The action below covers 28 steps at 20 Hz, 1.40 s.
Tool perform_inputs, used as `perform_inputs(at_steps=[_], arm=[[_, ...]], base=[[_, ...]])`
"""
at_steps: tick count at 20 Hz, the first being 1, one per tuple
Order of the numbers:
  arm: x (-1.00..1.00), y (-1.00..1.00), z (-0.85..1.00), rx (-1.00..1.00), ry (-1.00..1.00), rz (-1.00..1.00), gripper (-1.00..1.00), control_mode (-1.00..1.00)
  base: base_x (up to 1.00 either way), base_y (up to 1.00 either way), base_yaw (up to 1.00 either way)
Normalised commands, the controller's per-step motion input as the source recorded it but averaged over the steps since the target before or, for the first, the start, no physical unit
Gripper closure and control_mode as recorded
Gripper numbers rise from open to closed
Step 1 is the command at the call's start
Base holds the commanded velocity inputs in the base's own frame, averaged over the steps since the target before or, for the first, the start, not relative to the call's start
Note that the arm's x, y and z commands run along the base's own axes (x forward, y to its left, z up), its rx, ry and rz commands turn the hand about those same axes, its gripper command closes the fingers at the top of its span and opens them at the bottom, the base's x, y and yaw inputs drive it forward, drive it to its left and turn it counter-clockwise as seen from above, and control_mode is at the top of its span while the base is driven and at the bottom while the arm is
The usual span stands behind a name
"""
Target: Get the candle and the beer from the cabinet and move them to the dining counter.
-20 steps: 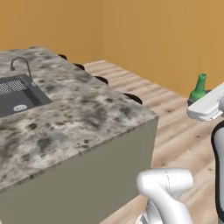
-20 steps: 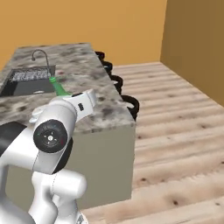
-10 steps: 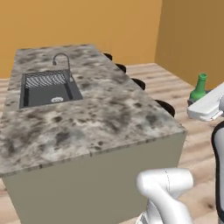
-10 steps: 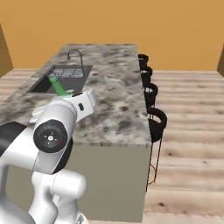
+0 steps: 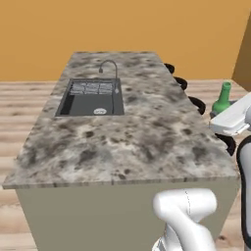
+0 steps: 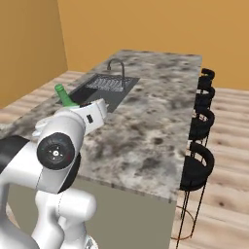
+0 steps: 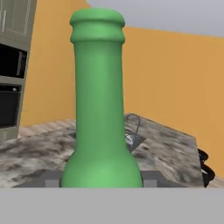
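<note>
The gripper pinches the beer around its body, upright, carried high so it clears the desk edge.

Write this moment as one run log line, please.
end effector: shut on beer | dining counter: ahead, beer not yet placed | sink: inset in counter

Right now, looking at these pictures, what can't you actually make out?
- Beer: hand view cuts off its lower body and label at the bottom; in the left base view the arm covers all but its neck.
- Fingers: only their tips show beside the bottle in the hand view, so the grip itself is only partly seen.
- Sink: its contents are too small to tell.
- Stools: partly hidden by the dining counter in the left base view.
</note>
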Motion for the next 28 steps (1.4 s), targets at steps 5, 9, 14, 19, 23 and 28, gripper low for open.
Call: perform_inputs(at_steps=[5, 9, 14, 19, 23, 28], arm=[[0.1, -0.12, -0.05, 0.01, 0.0, 0.09, 1.0, -1.0], [0.42, -0.65, -0.23, 0.04, 0.0, 0.42, 1.0, -1.0], [0.47, -0.62, -0.27, 0.02, 0.0, 0.4, 1.0, -1.0], [0.52, -0.22, -0.4, 0.0, 0.0, 0.25, 1.0, -1.0], [0.47, -0.12, -0.46, 0.0, 0.03, 0.2, 1.0, -1.0], [0.57, -0.01, -0.51, 0.0, 0.07, 0.12, 1.0, -1.0]], base=[[0.42, -0.45, 0.35], [0.0, 0.0, 0.0], [0.0, 0.0, 0.0], [0.0, 0.0, 0.0], [0.0, 0.0, 0.0], [0.0, 0.0, 0.0]])
